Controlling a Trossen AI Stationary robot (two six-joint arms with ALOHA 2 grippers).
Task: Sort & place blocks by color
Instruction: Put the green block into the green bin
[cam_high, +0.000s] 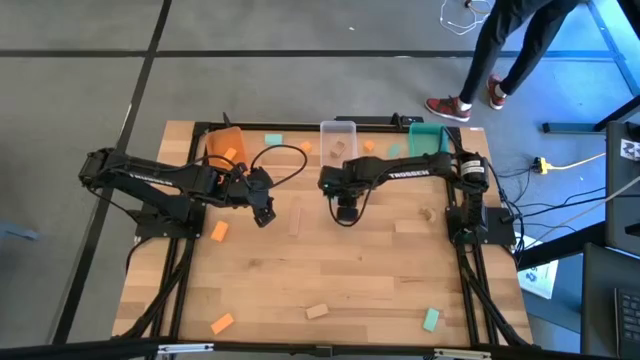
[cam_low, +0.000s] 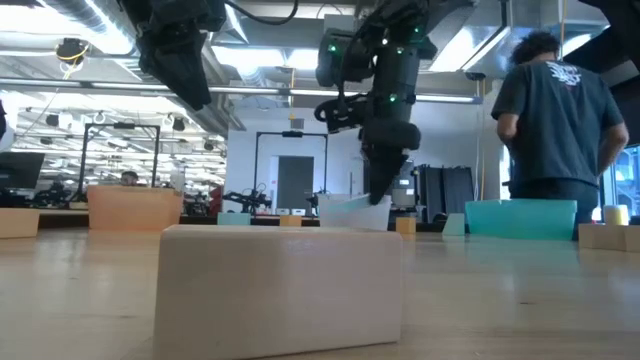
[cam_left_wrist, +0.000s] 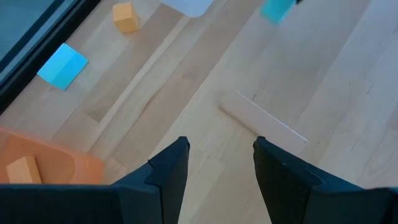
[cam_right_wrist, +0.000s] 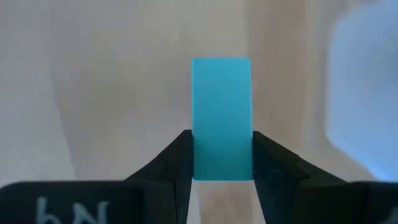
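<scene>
— While the right gripper (cam_right_wrist: 222, 158) is seen from its own wrist, what is found between the fingers?

— A teal block (cam_right_wrist: 221, 118) is clamped there, pressed on both sides by the two dark fingers (cam_right_wrist: 174, 165), with most of its length left sticking out past the tips.

— And where is that gripper placed on the table?

— It is held above the wooden table (cam_high: 350, 270) near the middle, just in front of the clear bin (cam_high: 338, 139).

— How is the left gripper (cam_left_wrist: 216, 163) set?

— Its fingers are kept apart with nothing between them. A plain wood block (cam_left_wrist: 264, 118) is seen lying flat on the boards just beyond the tips, untouched. The orange bin (cam_left_wrist: 43, 163) is seen off to one side with an orange block (cam_left_wrist: 22, 169) in it.

— Are other blocks seen?

— Orange, teal and wood ones are scattered near the table's front edge.
</scene>
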